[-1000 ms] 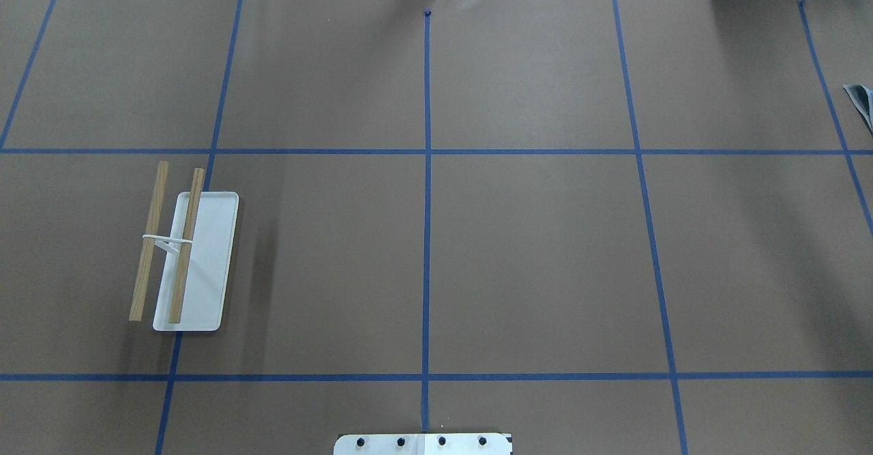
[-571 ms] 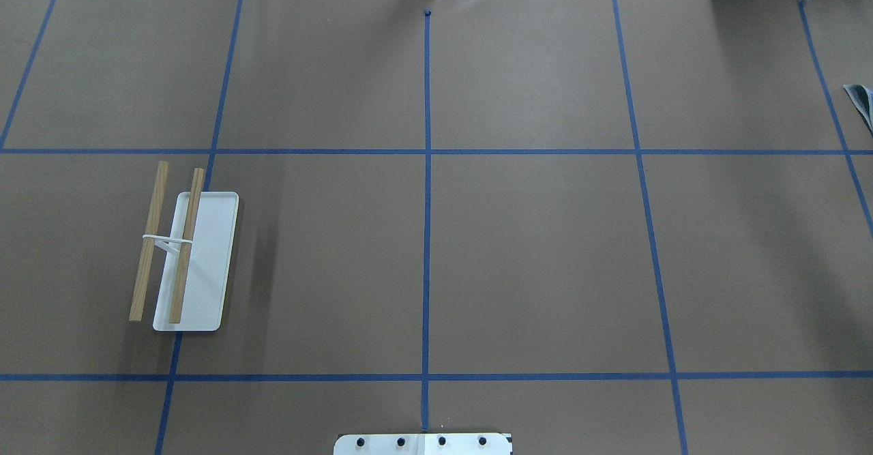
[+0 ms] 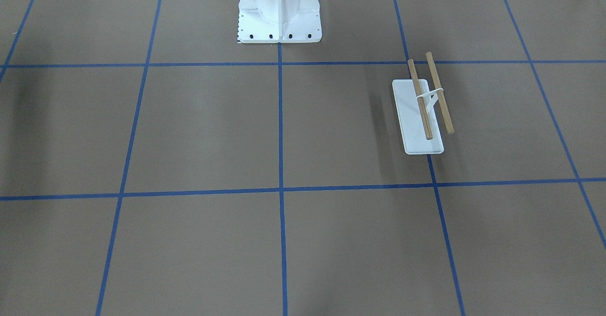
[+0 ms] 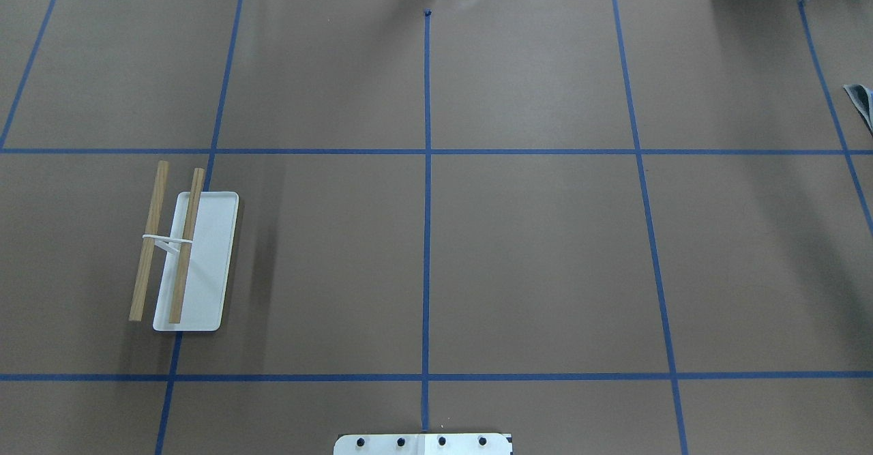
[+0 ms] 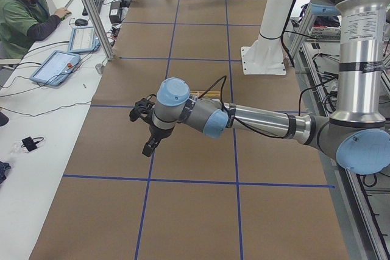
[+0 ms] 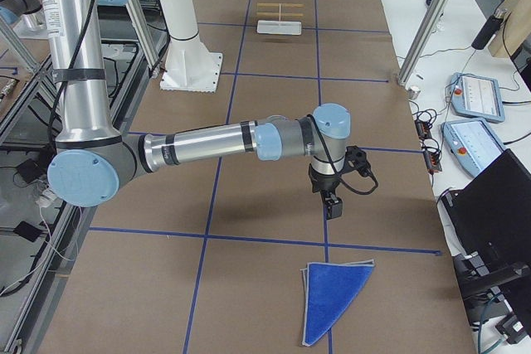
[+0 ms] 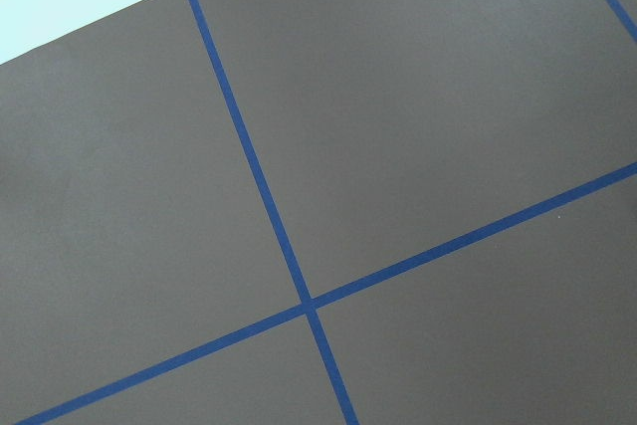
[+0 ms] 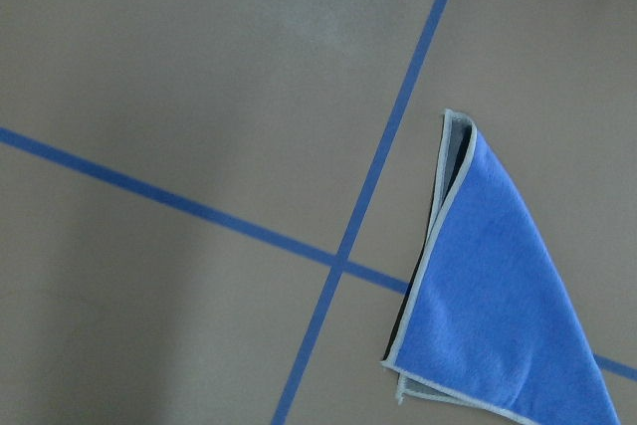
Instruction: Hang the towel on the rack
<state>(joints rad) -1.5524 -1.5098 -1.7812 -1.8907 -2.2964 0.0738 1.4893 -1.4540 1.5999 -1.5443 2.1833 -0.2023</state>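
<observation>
The towel (image 6: 336,300) is royal blue with a pale grey trim and lies folded flat at the table's right end. It also shows in the right wrist view (image 8: 498,306). The rack (image 4: 208,257), with a white base and two brown dowels, stands bare on the robot's left side, also in the front view (image 3: 419,131). My right gripper (image 6: 333,207) hangs above the table a short way from the towel. My left gripper (image 5: 148,148) hangs above the table away from the rack. Each shows only in a side view, so I cannot tell whether it is open or shut.
The big white bolted pedestal (image 3: 279,8) stands at the robot's edge of the table. Blue tape lines grid the brown table cover. An operator (image 5: 24,10) sits at a side bench with tablets (image 5: 58,65). Metal frame posts (image 6: 427,22) stand along the far table edge.
</observation>
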